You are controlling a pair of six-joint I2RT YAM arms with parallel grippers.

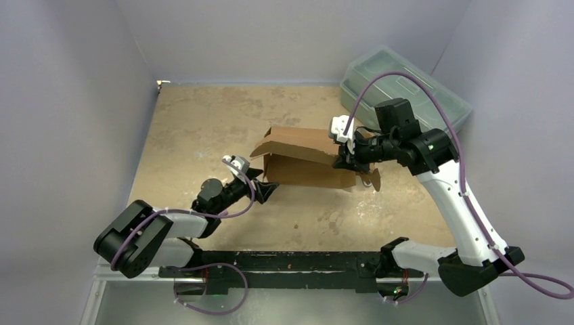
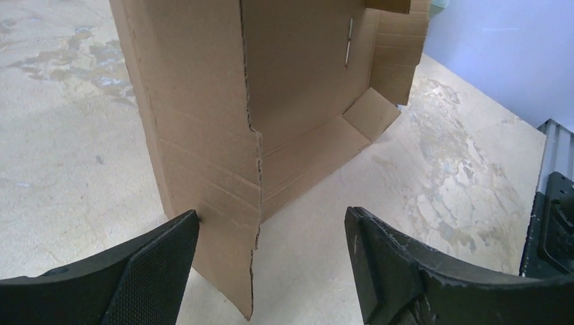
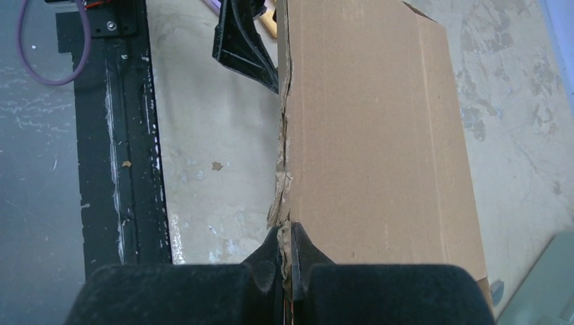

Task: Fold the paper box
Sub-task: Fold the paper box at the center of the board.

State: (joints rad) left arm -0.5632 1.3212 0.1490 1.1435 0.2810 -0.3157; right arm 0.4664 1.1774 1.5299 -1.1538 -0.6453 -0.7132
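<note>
The half-folded cardboard box stands in the middle of the table, its right end pinched tight in the right pincer, while the left pincer gapes wide at the left end, a flap's corner between its fingers, ungripped.

Plain brown paper box (grey-green toolbox behind).

We see a stained tan table carrying the paper box, partly folded, near its middle and a translucent toolbox at the far right corner. A black rail spans its near edge.
</note>
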